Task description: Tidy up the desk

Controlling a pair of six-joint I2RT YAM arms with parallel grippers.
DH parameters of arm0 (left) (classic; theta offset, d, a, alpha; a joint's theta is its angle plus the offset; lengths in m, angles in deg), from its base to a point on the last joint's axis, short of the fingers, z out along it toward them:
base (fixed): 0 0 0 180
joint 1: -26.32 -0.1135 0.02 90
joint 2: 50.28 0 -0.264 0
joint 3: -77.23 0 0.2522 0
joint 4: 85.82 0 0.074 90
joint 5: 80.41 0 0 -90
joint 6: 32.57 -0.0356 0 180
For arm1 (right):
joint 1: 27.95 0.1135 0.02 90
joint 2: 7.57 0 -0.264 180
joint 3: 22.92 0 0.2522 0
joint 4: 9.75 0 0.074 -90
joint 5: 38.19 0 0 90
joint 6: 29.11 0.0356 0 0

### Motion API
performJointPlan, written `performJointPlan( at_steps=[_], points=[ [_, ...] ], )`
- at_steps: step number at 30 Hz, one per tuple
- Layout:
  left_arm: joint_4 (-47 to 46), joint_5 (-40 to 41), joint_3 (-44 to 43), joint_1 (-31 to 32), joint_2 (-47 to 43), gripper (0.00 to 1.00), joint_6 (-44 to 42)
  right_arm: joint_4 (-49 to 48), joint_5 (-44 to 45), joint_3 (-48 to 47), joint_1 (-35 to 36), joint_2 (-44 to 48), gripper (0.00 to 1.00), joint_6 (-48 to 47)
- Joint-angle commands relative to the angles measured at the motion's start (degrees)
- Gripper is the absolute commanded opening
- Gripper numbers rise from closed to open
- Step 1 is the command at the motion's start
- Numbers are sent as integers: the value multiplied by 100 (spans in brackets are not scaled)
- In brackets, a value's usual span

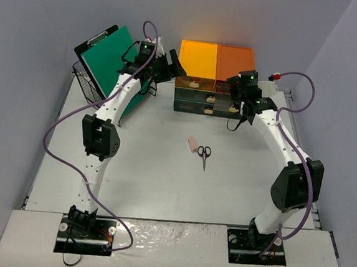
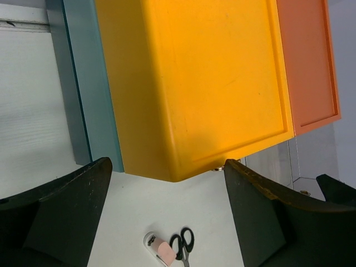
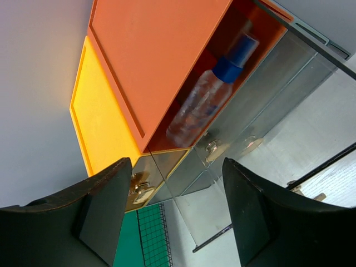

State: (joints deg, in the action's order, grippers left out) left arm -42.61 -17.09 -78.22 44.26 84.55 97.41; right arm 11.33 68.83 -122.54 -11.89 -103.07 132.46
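– At the far edge of the desk, both arms are crowding the drawer unit. The left gripper is hanging by the yellow drawer, jaws spread wide, nothing between them.

– And the right gripper is facing the front of the orange drawer, jaws apart too, gripping nothing. The desk itself is running from the arm bases out to the far wall, carrying everything. What's worrying you?

– Two wrists are working that close together, so I'm thinking a careless swing is going to knock one into the other, or shove the unit back. And a bottle is lying on its side inside the orange drawer; a jolt could be setting it rolling.

– Mid-desk, the scissors are lying flat with the eraser just beside the handles. Fingers going for one are likely nudging the other.

– Count for me?

– Two arms, two coloured drawers on top, one bottle, one pair of scissors, one eraser, one clipboard leaning in one wire basket at the far left corner. Lower drawers, I'm counting two rows.
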Motion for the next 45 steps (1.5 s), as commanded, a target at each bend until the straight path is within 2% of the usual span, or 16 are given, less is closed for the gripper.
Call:
performJointPlan(
  at_steps=[1, 12, 18, 23, 29, 35, 41, 45],
  points=[
    [-210, 41, -245, -9, -338, 80, -56, -201, 41, -325, -33, 235, 64, -178],
    [-74, 168, -236, -1, -273, 80, -80, -196, -94, -655, -33, 757, 72, -828],
    [-176, 143, -241, -8, -296, 80, -63, -187, -156, -80, -33, 1360, 72, -1170],
    [-1091, -23, 280, 1, -703, 79, 59, -178, -129, 553, -33, 1799, 72, -1508],
    [-709, 117, -432, -26, -313, 80, 176, -178, -286, 1076, -42, 2026, 72, -1610],
    [-1228, 170, -53, -9, -379, 80, 340, -152, -314, 1495, -24, 2139, 72, -1786],
    [-609, 770, -522, -9, 7, 80, 337, -158, -372, 1728, -22, 2137, 72, -1893],
    [-466, 1169, -333, 3, 41, 80, 361, -152, -353, 1773, -15, 2085, 72, -2021]
  ],
)
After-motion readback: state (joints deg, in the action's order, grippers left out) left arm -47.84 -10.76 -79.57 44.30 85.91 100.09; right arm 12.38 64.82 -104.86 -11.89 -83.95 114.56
